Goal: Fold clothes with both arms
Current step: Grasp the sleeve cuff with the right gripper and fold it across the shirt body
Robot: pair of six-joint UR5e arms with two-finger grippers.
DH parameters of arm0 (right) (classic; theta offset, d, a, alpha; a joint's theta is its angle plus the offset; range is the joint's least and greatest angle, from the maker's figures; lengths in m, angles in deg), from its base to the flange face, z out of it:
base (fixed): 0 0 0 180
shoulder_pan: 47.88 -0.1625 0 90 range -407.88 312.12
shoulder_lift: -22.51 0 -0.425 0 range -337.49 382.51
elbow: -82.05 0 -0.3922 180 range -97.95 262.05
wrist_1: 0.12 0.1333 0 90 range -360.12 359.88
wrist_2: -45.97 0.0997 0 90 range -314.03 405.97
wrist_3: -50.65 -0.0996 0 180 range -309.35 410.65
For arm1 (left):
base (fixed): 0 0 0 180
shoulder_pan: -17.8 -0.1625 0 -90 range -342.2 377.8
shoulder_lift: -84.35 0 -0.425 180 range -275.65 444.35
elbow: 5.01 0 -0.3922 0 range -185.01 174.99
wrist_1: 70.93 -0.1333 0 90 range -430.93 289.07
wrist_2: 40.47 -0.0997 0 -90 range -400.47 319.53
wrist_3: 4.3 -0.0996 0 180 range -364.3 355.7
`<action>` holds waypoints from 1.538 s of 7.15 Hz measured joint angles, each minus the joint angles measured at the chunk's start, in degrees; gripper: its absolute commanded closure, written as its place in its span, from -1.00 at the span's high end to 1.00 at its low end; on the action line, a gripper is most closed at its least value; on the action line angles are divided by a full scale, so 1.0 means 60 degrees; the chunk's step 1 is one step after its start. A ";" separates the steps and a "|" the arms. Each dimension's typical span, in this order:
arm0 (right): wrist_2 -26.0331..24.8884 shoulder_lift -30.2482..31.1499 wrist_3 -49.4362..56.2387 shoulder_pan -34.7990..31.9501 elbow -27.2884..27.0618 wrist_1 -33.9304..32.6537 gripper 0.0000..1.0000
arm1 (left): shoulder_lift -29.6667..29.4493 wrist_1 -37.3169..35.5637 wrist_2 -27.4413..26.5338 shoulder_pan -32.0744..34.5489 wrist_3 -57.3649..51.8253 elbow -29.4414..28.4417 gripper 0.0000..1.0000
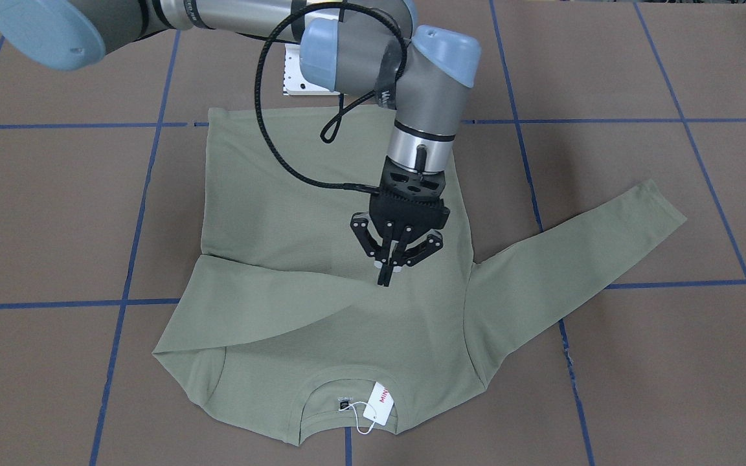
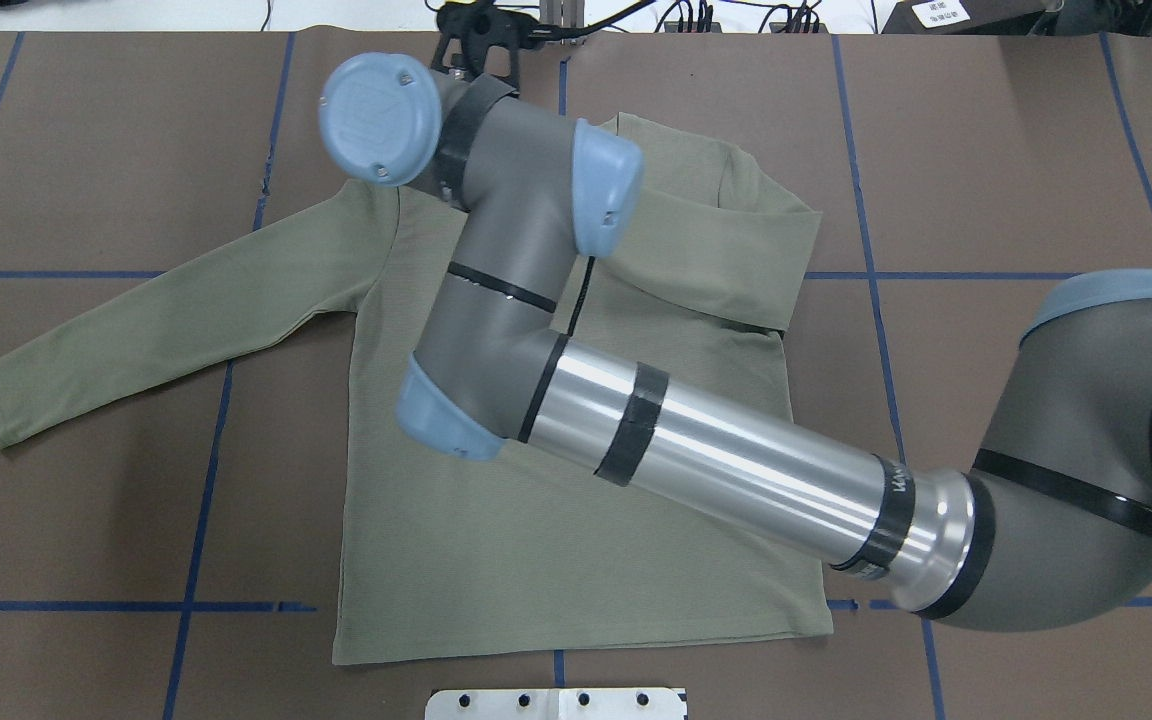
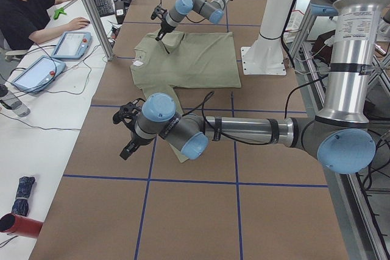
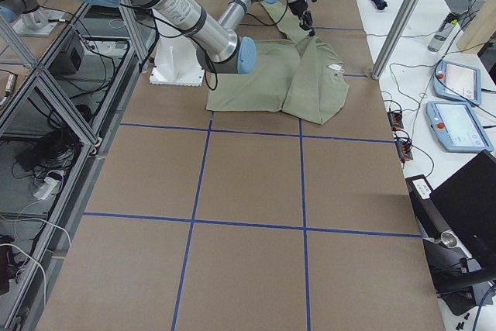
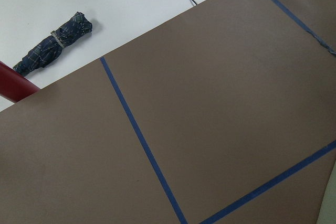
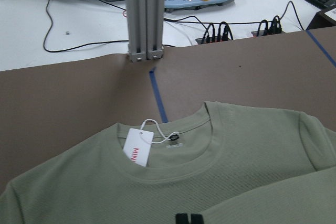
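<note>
The olive-green shirt (image 1: pixel 282 194) lies flat on the brown table, collar and white hang tag (image 1: pixel 379 401) toward the operators' side. One sleeve is folded across the chest. The other sleeve (image 1: pixel 580 252) lies stretched out on the table (image 2: pixel 166 320). My right gripper (image 1: pixel 387 275) points down at the folded sleeve's tip with its fingers together on the fabric. In the right wrist view its fingertips (image 6: pixel 181 219) show at the bottom edge, below the collar and tag (image 6: pixel 137 148). My left gripper (image 3: pixel 126 150) hovers over bare table near the stretched sleeve's end. I cannot tell whether it is open.
The white pedestal base (image 2: pixel 556 703) stands at the shirt's hem side. An aluminium post (image 6: pixel 144 14) and teach pendants stand beyond the collar. An operator (image 3: pixel 30 10) sits at the side desk. A folded umbrella (image 5: pixel 52 45) lies off the table's edge.
</note>
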 measured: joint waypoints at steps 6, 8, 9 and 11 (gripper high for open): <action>-0.1013 -0.1118 0.0459 0.0997 0.1973 0.1528 0.81 | 0.0118 0.0006 0.0003 0.0002 -0.0005 -0.0117 1.00; -0.0911 -0.1239 0.0747 0.1001 0.2134 0.1839 0.91 | 0.0114 0.0011 0.0003 0.0000 -0.0005 -0.0136 1.00; -0.0735 -0.1382 0.0801 0.0977 0.2174 0.1895 0.94 | 0.0115 0.0011 0.0003 0.0000 -0.0005 -0.0140 1.00; 0.0188 -0.1633 0.0808 0.0701 0.2175 0.1922 0.99 | 0.0075 0.0015 -0.0006 0.0000 0.0028 -0.0141 1.00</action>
